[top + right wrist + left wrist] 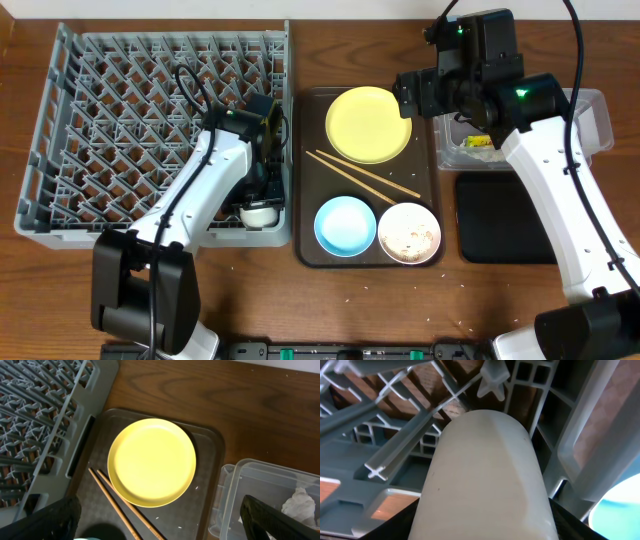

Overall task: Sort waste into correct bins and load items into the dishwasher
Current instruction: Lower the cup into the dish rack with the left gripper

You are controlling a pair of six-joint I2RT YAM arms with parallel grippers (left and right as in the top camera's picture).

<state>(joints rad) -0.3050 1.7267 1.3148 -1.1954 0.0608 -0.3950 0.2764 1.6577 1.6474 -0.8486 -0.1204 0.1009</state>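
A large square grey plastic dish rack (100, 120) is being shown at the left of a wooden table (400, 300). The left gripper (480, 527) is being lowered from view into the rack's near right corner. A small white cup (485, 475) is being released between its opening jaws, among the rack's pegs.

Just right of the rack, a dark brown serving tray (312, 250) is being used to carry four things. A round yellow plate (368, 124) is being seen at its far end. A pair of thin wooden chopsticks (365, 175) is being laid slantwise across the middle. A light blue bowl (345, 225) and a white bowl (409, 232) speckled with food scraps are being seen side by side at the near end.

At the far right, a clear rectangular plastic container (595, 115) is being shown with a small green-and-yellow crinkled snack wrapper (478, 142) inside. A shallow black rectangular tray (505, 218) is being seen just near of it. The right gripper (160, 520) is being held above the gap between plate and container, its jaws spread wide with nothing between them.
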